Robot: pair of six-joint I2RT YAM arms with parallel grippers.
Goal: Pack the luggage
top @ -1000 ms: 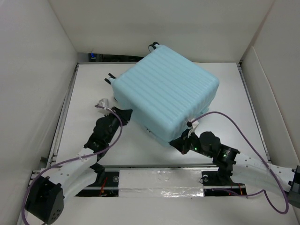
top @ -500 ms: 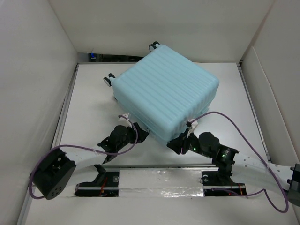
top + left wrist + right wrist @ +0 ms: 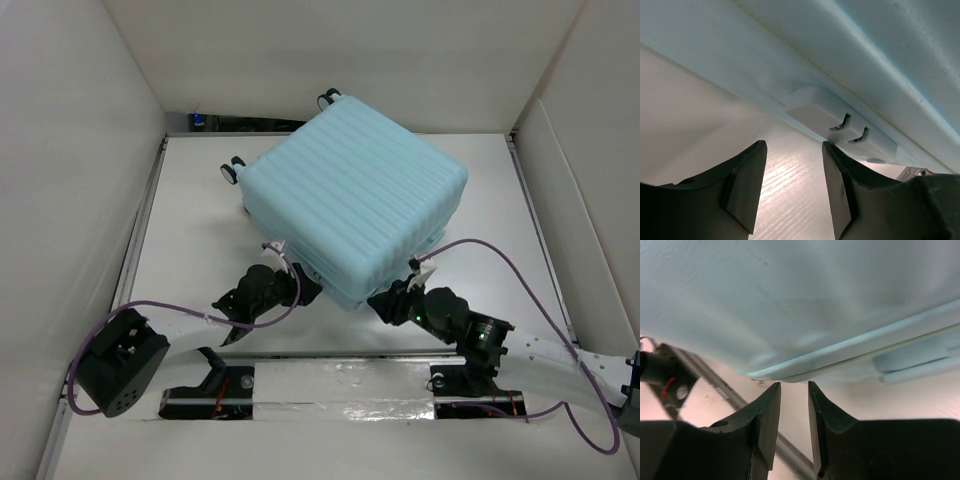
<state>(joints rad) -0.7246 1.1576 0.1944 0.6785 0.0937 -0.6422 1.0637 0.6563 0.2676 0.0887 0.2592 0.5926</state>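
The luggage (image 3: 355,195), a pale aqua hard-shell suitcase, lies shut and flat on the white tabletop (image 3: 190,220), one ribbed shell facing up, turned diagonally so that a near corner points toward the arms; two of its small spinner wheels (image 3: 232,171) stick out on the far left side. It fills the middle and far part of the tabletop, and both arms reach in low at its near edges, one on each side of that near corner. The left arm (image 3: 255,290) lies against the near left side, its jaws parted to a moderate gap with only bare tabletop showing between them; they grip nothing. From the left wrist camera the suitcase's side runs across just beyond and above the fingertips, and a small whitish plastic fitting (image 3: 840,122) on that side sits just past the right-hand finger, apart from it. The right arm (image 3: 440,310) lies at the near right side, its jaws standing a narrow slit apart and also holding nothing. From the right wrist camera the lower rim of the shell and its seam (image 3: 865,347) pass just above the fingertips, close to them; whether they touch it cannot be told. A purple cable (image 3: 520,270) loops from each arm
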